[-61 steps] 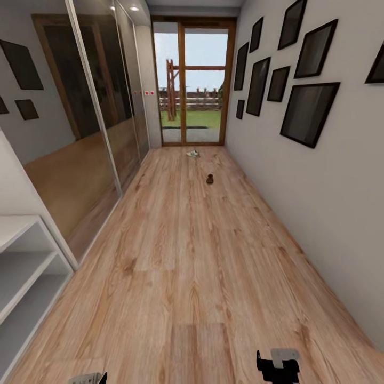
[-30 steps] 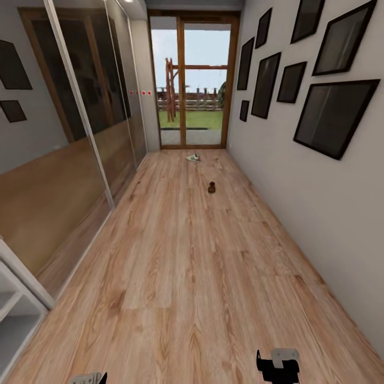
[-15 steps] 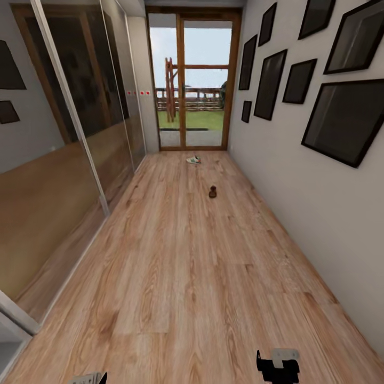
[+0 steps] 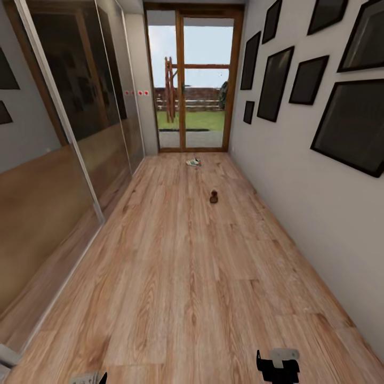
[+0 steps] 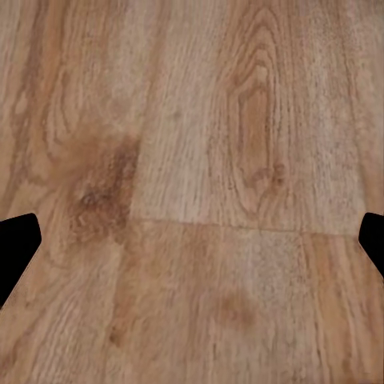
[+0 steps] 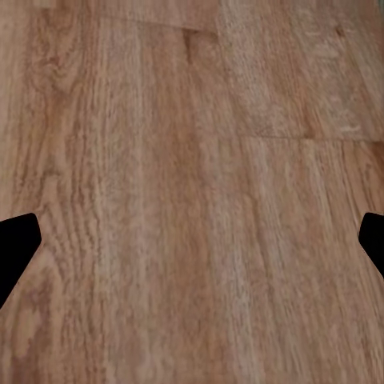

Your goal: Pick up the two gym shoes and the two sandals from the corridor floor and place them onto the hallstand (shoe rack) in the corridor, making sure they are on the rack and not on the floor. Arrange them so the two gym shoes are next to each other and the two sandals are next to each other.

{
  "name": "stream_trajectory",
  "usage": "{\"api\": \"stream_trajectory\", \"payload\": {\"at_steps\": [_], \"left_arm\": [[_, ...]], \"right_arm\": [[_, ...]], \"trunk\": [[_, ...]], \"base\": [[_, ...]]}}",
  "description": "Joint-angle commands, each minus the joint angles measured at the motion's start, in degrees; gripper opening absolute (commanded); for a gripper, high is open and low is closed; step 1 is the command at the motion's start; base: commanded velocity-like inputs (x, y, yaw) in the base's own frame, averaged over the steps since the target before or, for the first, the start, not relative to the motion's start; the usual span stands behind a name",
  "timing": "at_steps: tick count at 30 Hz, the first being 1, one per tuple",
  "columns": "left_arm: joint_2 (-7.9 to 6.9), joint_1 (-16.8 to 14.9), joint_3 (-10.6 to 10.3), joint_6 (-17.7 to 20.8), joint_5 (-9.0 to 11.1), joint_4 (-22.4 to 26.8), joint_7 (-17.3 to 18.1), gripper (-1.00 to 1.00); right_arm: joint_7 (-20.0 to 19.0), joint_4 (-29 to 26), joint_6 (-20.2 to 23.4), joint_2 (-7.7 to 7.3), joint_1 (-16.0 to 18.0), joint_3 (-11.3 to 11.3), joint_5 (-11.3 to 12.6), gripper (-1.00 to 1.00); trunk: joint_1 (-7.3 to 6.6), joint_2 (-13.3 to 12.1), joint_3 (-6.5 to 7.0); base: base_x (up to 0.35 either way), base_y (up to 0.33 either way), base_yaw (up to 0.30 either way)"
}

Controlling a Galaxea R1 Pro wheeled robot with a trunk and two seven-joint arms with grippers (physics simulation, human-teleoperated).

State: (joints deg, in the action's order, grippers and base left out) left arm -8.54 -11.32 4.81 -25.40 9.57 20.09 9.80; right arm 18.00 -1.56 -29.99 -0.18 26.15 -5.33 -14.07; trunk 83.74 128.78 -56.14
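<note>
Light brown plank corridor floor (image 4: 192, 277) runs ahead of you to the glass door (image 4: 189, 80). One gym shoe (image 4: 193, 162) lies just before that door, long axis crosswise; one sandal (image 4: 214, 197) sits nearer you, lengthwise. Mirrored wardrobe panels (image 4: 58, 133) flank the door's left, dark picture frames (image 4: 341, 122) its right. Your left claw (image 5: 192, 248) and right claw (image 6: 192, 248) are both spread wide over bare planks.

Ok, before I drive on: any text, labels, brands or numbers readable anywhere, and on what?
None readable.
Gym shoe: too small for any brand mark.
Sandal: too small to tell.
Wall frames: dark, blank.
Red dots on the mirrored door: plain marks, no characters.
</note>
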Motion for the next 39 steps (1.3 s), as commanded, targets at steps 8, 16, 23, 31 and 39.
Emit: {"api": "stream_trajectory", "payload": {"at_steps": [8,16,23,31,39], "left_arm": [[0.01,0.0,0.2,-0.1,0.5,-0.1,0.6,1.0],[0.01,0.0,0.2,-0.1,0.5,-0.1,0.6,1.0],[0.01,0.0,0.2,-0.1,0.5,-0.1,0.6,1.0],[0.01,0.0,0.2,-0.1,0.5,-0.1,0.6,1.0],[0.01,0.0,0.2,0.0,0.5,-0.1,0.6,1.0]], "right_arm": [[0.2,0.1,-0.2,0.0,0.0,-0.5,-0.6,1.0],[0.2,0.1,-0.2,0.0,0.0,-0.5,-0.6,1.0],[0.2,0.1,-0.2,-0.05,0.0,-0.5,-0.6,1.0],[0.2,0.1,-0.2,-0.13,0.0,-0.5,-0.6,1.0],[0.2,0.1,-0.2,-0.17,0.0,-0.5,-0.6,1.0]], "trunk": [[0.02,0.0,-0.05],[0.02,0.0,-0.05],[0.02,0.0,-0.05],[0.02,0.0,-0.05],[0.02,0.0,-0.05]], "base": [[0.337,0.0,0.0],[0.337,0.0,0.0],[0.337,0.0,0.0],[0.337,0.0,0.0],[0.337,0.0,0.0]]}}
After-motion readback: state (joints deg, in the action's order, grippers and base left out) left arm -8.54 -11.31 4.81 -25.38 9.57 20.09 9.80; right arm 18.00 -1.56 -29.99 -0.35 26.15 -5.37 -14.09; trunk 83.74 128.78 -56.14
